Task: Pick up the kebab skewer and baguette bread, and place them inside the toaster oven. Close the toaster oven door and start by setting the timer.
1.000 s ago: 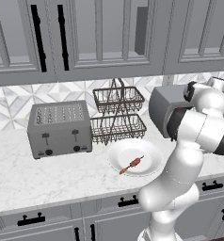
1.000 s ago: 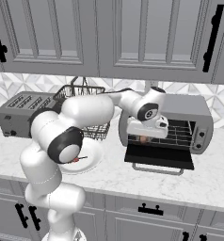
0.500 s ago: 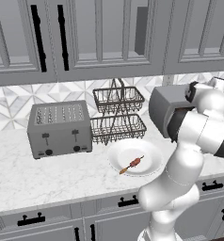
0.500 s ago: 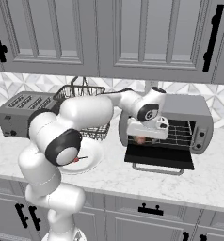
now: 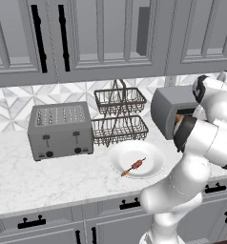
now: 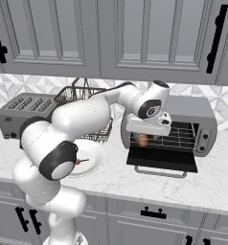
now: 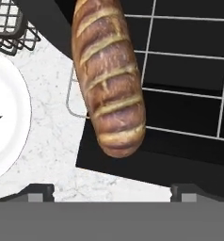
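Observation:
The baguette bread is a golden-brown loaf lying lengthwise below my gripper, whose tips stand wide apart and do not touch it. It sits at the mouth of the toaster oven, over the wire rack and the open toaster oven door, which is folded down flat. From the side the baguette bread shows just under the gripper. The kebab skewer lies on a white plate, left of the oven. The same kebab skewer shows behind my arm.
A grey slotted toaster stands at the left of the marble counter. A two-tier wire dish rack sits behind the plate. Wall cabinets hang above. The door's bar handle juts out over the counter.
The hand stays at the oven mouth and has risen above the bread. Skewer, plate and oven door have not moved.

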